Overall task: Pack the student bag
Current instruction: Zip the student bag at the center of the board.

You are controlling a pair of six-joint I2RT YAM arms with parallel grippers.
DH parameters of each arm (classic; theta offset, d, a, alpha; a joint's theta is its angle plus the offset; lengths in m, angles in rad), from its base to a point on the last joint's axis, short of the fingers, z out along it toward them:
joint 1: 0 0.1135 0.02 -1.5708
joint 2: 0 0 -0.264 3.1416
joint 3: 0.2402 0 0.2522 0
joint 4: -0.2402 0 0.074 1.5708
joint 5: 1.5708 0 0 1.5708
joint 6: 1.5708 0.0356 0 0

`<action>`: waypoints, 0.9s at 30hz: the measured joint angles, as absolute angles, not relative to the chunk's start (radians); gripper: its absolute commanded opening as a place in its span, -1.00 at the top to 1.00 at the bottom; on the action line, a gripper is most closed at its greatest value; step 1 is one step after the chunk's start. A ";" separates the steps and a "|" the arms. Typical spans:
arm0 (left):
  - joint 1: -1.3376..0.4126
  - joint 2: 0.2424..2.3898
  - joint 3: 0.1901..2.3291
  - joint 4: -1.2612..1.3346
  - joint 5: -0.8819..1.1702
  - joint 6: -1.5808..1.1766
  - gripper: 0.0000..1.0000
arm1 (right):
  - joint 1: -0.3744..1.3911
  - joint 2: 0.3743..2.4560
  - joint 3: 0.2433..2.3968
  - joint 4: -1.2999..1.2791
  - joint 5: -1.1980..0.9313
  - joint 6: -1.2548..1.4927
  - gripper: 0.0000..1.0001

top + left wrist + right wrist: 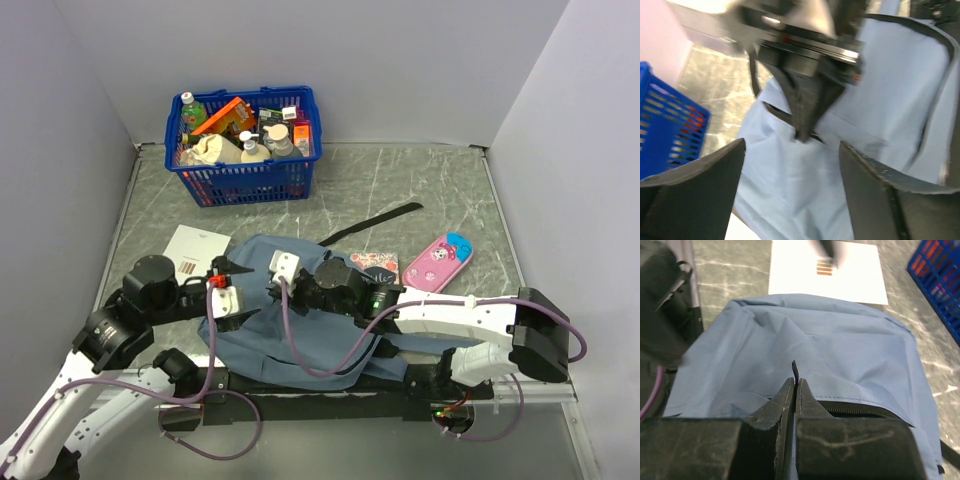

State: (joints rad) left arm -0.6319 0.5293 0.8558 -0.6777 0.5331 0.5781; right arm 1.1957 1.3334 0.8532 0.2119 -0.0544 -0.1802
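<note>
The student bag (255, 345) lies flat on the table in the lower centre of the overhead view, just ahead of both arm bases. Its long axis slants from upper left to lower right of that frame. Near its upper edge a small dark zipper pull (794, 368) stands up out of the fabric, and the zipper line (860, 411) runs from it toward the lower right of the right wrist view. The right gripper (794, 386) is clenched on that pull, jaws pressed together with only the tab's tip showing above them, so the zipper's free length lies to the right of the fingers in that frame. A pull along that line looks like what the next move calls for. The left gripper (792, 145) hangs just beside it over the bag's upper left part, released and spread wide, with nothing between its fingers (710, 170). In its own view the pinched tab sits straight ahead and slightly above the gap. It is the nearer free hand for pinning the cloth. Beyond the bag lie a white book (195, 250) touching its upper left corner, a pink pencil case (440, 262) to the right, and a blue basket (245, 185) farther back at upper left.
</note>
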 measured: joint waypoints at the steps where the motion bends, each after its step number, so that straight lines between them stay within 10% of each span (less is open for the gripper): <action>1: -0.632 0.524 0.855 -0.686 0.538 0.572 -0.44 | 1.188 1.333 0.853 0.212 -0.054 -0.175 1.00; 22: -0.632 0.689 0.734 -0.564 0.589 0.246 -0.50 | 1.145 1.249 0.836 0.213 -0.047 -0.042 1.00; 27: -0.635 0.723 0.734 -0.497 0.585 0.166 -0.19 | 1.145 1.234 0.836 0.213 -0.041 -0.040 1.00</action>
